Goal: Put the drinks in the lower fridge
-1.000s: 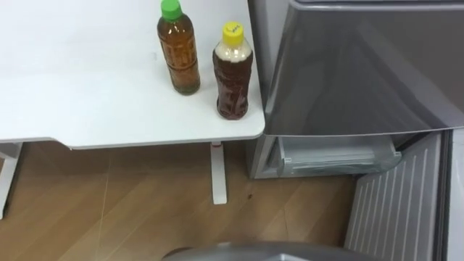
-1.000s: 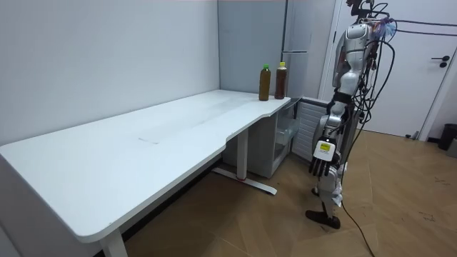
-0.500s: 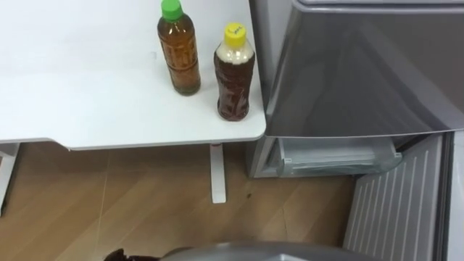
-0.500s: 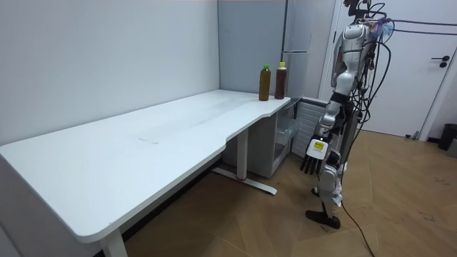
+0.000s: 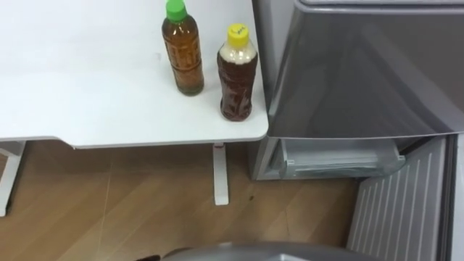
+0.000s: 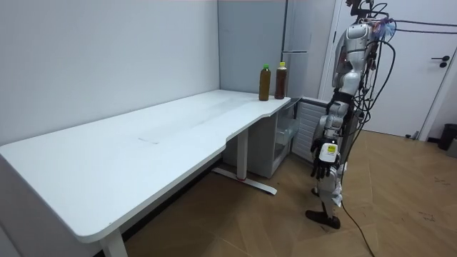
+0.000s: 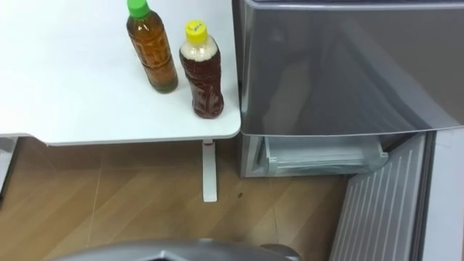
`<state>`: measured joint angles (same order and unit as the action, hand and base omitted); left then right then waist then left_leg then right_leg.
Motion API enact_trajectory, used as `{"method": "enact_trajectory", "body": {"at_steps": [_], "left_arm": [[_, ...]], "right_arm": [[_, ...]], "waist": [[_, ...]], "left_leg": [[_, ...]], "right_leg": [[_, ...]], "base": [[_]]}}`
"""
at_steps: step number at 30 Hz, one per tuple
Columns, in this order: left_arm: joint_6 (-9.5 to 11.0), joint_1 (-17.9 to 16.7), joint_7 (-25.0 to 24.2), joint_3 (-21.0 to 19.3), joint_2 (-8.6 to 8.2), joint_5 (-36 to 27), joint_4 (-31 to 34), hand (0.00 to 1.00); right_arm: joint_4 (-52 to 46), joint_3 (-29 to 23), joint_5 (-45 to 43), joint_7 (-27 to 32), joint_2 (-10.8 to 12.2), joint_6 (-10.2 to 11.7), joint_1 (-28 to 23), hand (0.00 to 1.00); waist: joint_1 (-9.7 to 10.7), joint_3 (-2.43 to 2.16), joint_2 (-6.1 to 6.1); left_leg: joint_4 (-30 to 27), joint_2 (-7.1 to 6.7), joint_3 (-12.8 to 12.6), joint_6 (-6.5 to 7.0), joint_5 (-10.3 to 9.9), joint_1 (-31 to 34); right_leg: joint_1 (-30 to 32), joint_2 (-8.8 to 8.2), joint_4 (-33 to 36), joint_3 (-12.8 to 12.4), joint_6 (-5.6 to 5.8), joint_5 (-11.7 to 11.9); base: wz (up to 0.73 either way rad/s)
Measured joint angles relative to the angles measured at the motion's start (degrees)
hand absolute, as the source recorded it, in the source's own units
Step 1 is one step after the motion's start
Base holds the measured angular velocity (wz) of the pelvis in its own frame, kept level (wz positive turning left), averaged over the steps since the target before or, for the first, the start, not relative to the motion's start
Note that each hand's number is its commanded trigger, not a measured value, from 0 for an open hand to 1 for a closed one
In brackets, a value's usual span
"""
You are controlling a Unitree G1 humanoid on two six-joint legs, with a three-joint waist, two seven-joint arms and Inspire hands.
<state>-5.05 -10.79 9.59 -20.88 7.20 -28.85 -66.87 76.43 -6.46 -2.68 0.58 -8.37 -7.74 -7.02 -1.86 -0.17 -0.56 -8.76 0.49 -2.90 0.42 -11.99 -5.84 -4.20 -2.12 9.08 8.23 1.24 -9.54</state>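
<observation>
Two drink bottles stand upright near the right corner of the white table [image 5: 87,94]. One holds amber tea and has a green cap [image 5: 183,51]; beside it is a darker one with a yellow cap [image 5: 237,72]. Right of the table stands the grey fridge [image 5: 362,72]. Its lower compartment [image 5: 337,156] is open, showing a clear shelf front. In the room view I stand upright a step back from the table corner and the fridge. My left hand [image 6: 325,160] hangs by my thigh with relaxed fingers, holding nothing.
The lower fridge door [image 5: 402,210] is swung out over the wood floor to my right front. A white table leg [image 5: 220,174] stands close beside the fridge base. A white room door [image 6: 421,71] is behind me.
My left hand swung forward half a second ago and now hangs back by my thigh. The eye view has shifted slightly; bottles and fridge have not moved.
</observation>
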Motion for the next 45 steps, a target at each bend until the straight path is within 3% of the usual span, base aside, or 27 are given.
{"method": "enact_trajectory", "body": {"at_steps": [5,9,13,18,22,27,30,32,38,45], "left_arm": [[0.23,-0.32,2.41,-5.63,-0.01,-11.80,2.67,0.00],[0.45,0.02,4.06,-7.28,0.10,-20.72,4.84,0.00],[0.80,0.50,6.82,-7.36,0.08,-25.77,8.94,0.00],[3.77,2.87,13.14,-8.71,0.10,-28.00,15.96,0.00],[5.72,3.80,19.34,-8.65,0.11,-24.66,23.00,0.00],[8.11,3.63,27.84,-8.55,0.57,-17.87,40.83,0.00],[8.48,3.54,31.68,-8.51,0.58,-13.84,51.64,0.00],[9.35,3.53,32.67,-8.44,0.59,-11.22,56.31,0.00],[9.34,3.02,33.97,-8.13,0.63,-2.53,69.33,0.00],[9.21,2.97,28.97,-6.50,1.12,1.85,82.68,0.00]], "right_arm": [[0.22,-1.12,-0.20,-0.28,-0.19,-1.01,-0.54,0.00],[-0.47,-2.05,-0.54,-0.59,-0.43,-1.34,-0.92,0.00],[-0.97,-2.10,-3.32,-0.61,-0.41,-1.70,-0.83,0.00],[-1.58,-2.41,-6.59,-0.54,-0.45,-1.10,-0.87,0.00],[-2.22,-2.62,-7.39,-0.39,-0.38,0.07,-0.94,0.00],[-4.33,-2.51,-7.61,-0.74,-0.14,0.70,-2.02,0.00],[-5.21,-2.49,-7.53,-0.51,-0.10,0.67,-2.50,0.00],[-5.27,-2.50,-7.50,-0.42,-0.03,0.68,-2.34,0.00],[-4.84,-1.48,-6.65,-0.77,-0.06,0.71,-2.77,0.00],[-4.54,-1.53,-5.63,-3.21,-0.46,0.60,-3.25,0.00]], "waist": [[-0.31,0.03,0.37],[-0.33,-0.07,0.93],[-0.26,-0.12,1.07],[-0.26,-0.16,1.10],[-0.30,-0.22,1.23],[-0.56,-0.29,1.36],[-0.75,-0.31,1.37],[-0.75,-0.34,1.41],[-0.96,-0.24,1.17],[0.15,-0.24,1.26]], "left_leg": [[0.08,0.04,0.36,0.01,-0.03,-0.62],[0.09,0.02,0.39,0.02,-0.03,-0.65],[0.11,0.03,0.36,0.01,-0.03,-0.67],[0.05,0.00,0.34,0.01,-0.03,-0.80],[0.03,0.05,0.12,0.02,-0.03,-0.70],[0.08,0.02,0.18,0.02,-0.03,-0.50],[0.12,0.00,0.23,0.02,-0.03,-0.69],[0.14,-0.03,0.23,0.02,-0.03,-0.70],[-0.35,-0.15,0.61,0.02,-0.04,-0.47],[-0.61,-0.25,2.06,0.04,-0.07,-0.57]], "right_leg": [[-0.75,0.01,-0.17,0.66,0.00,0.00],[-0.74,0.02,-0.06,0.51,0.00,0.00],[-0.66,0.03,0.14,0.65,-0.01,0.00],[-0.46,-0.01,0.81,0.56,-0.08,-0.16],[-0.56,0.05,0.96,-0.04,-0.10,-0.15],[0.27,-0.09,2.16,0.31,-0.21,-0.37],[0.38,-0.13,2.15,0.45,-0.19,-0.39],[0.22,-0.15,2.21,0.34,-0.20,-0.46],[0.48,-0.19,2.33,0.30,-0.21,-0.62],[-0.95,-0.17,0.78,1.18,-0.17,-0.62]], "base": [[0.03],[0.00],[0.00],[0.00],[-0.03],[-0.02],[0.00],[0.00],[0.02],[0.11]]}}
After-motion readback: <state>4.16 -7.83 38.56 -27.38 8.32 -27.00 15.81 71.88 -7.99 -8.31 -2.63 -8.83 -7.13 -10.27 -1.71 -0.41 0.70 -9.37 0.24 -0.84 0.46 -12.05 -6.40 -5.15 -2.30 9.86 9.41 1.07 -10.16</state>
